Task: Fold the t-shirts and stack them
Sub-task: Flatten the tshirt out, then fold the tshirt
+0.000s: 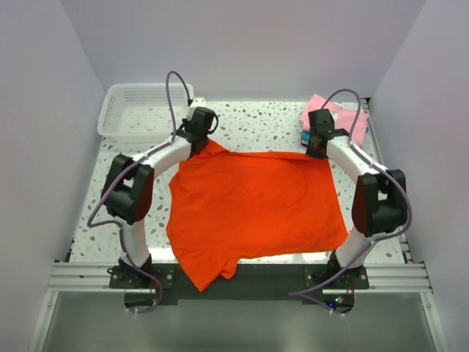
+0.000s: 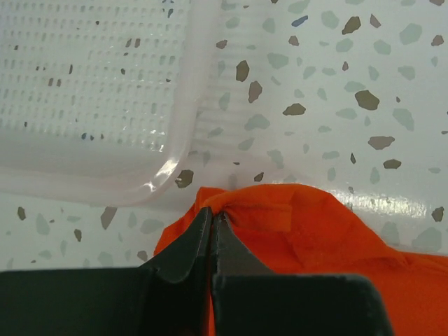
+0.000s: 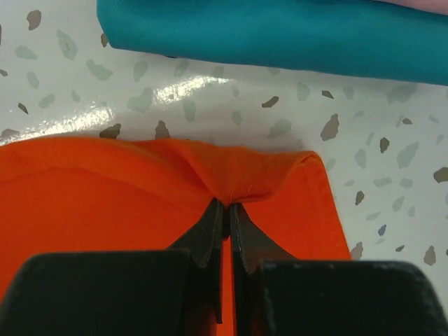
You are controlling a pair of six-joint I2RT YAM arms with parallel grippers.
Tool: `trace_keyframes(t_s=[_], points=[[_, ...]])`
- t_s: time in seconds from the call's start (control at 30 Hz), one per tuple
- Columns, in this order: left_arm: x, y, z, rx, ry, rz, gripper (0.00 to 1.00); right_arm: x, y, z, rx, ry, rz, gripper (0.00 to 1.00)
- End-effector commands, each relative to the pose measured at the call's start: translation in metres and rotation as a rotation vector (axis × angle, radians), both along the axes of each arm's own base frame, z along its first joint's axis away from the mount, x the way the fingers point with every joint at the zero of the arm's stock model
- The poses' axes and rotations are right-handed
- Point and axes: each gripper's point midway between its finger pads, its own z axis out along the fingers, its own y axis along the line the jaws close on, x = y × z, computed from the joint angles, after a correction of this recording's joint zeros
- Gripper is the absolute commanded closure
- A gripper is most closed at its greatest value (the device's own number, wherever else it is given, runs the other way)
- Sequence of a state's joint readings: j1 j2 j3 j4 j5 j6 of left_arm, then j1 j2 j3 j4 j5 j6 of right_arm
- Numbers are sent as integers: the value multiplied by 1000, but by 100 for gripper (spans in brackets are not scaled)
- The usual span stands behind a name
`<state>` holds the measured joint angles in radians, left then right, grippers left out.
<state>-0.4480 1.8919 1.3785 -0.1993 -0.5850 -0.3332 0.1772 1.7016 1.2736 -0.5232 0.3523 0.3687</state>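
Observation:
The orange-red t-shirt (image 1: 253, 209) lies spread over the middle of the table, its near part hanging over the front edge. My left gripper (image 1: 199, 139) is shut on its far left corner (image 2: 241, 203), close to the basket. My right gripper (image 1: 316, 149) is shut on its far right hem (image 3: 245, 183). The light pink t-shirt (image 1: 337, 117) lies folded at the far right on top of the teal t-shirt (image 3: 280, 31), which lies just beyond my right gripper (image 3: 227, 204).
A white mesh basket (image 1: 143, 110) stands at the far left corner; its rim (image 2: 178, 150) is just ahead of my left gripper (image 2: 211, 213). White walls close in the left, right and back.

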Motion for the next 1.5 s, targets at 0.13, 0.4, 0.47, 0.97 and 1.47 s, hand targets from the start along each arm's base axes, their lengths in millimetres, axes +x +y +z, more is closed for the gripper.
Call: trace_keyframes(t_s=[0.13,0.4,0.47,0.97,1.47], points=[[52,-17,20,-132,-134,2,100,56,15,15,45,-117,18,100],[34,-12,21,-159,-113,14,100,52,10,4,32,-73,10,100],[24,-9,28,-174,-118,13,100,49,9,6,29,-72,9,100],[-76,7,39,-331,-74,96,100,31,5,28,34,-77,46,100],[-181,17,42,-294,-38,273,100,10,-8,52,-26,-18,73,100]])
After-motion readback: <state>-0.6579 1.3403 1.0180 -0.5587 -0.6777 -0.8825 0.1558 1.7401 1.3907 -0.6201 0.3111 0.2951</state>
